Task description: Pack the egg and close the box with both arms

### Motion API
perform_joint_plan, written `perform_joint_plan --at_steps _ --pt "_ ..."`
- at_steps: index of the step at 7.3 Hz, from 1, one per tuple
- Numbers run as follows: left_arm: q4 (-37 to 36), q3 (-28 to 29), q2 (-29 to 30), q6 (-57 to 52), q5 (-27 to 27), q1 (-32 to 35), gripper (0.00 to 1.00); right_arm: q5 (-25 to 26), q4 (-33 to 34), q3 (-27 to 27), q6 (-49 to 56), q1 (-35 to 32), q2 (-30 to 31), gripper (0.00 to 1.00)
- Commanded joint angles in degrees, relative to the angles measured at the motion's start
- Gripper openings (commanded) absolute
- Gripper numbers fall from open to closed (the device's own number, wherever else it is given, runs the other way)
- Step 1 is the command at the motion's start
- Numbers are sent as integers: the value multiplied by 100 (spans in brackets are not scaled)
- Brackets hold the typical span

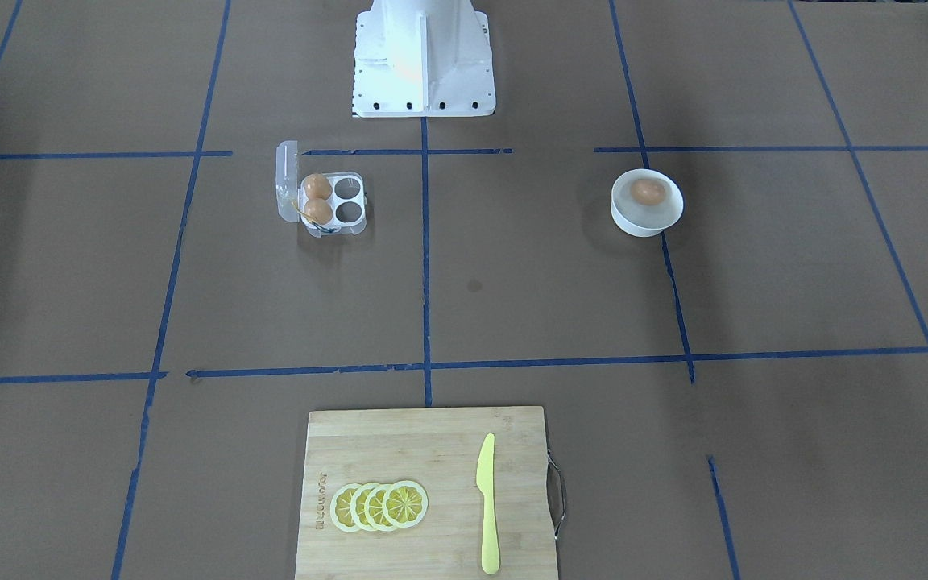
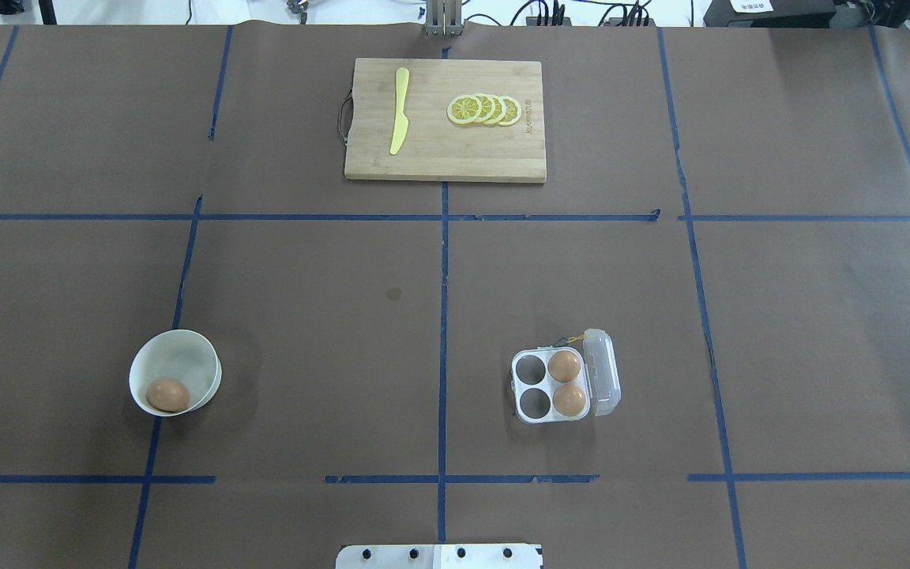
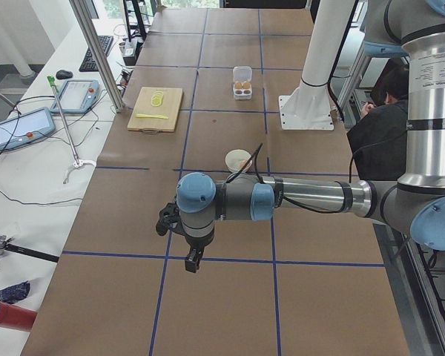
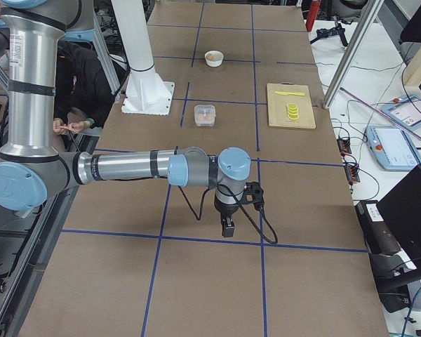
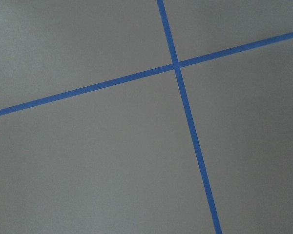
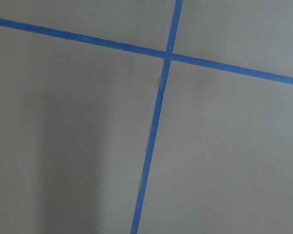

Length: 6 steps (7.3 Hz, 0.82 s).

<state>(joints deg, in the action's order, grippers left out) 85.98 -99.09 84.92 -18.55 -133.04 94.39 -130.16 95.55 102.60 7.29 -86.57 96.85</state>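
The clear four-cup box (image 2: 550, 386) stands with its lid (image 2: 603, 371) open; it also shows in the front view (image 1: 333, 201). Two orange-brown eggs (image 2: 564, 366) (image 2: 569, 399) fill the cups next to the lid, and the other two cups are empty. A third egg (image 2: 167, 394) lies in a white bowl (image 2: 178, 352), also seen from the front (image 1: 648, 191). My left gripper (image 3: 194, 261) and right gripper (image 4: 227, 228) hang over bare table far from box and bowl. They show only in the side views, so I cannot tell whether they are open or shut.
A wooden cutting board (image 2: 431, 154) at the table's far side holds a yellow knife (image 2: 400, 111) and several lemon slices (image 2: 485, 109). The white robot base (image 1: 422, 60) stands at the near edge. Blue tape lines cross the brown table. Both wrist views show only table and tape.
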Motion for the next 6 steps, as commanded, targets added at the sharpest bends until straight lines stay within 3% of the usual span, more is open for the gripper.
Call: perform_joint_plan --at_steps 1,4,6 --pt "15 -83 7 -9 -3 -9 100 -9 7 32 0 9 17 100" --pt "50 -154 24 -17 -3 -44 100 17 -2 102 0 26 0 100" --pt "645 -93 24 9 -213 -53 100 -26 7 146 -79 61 -9 100"
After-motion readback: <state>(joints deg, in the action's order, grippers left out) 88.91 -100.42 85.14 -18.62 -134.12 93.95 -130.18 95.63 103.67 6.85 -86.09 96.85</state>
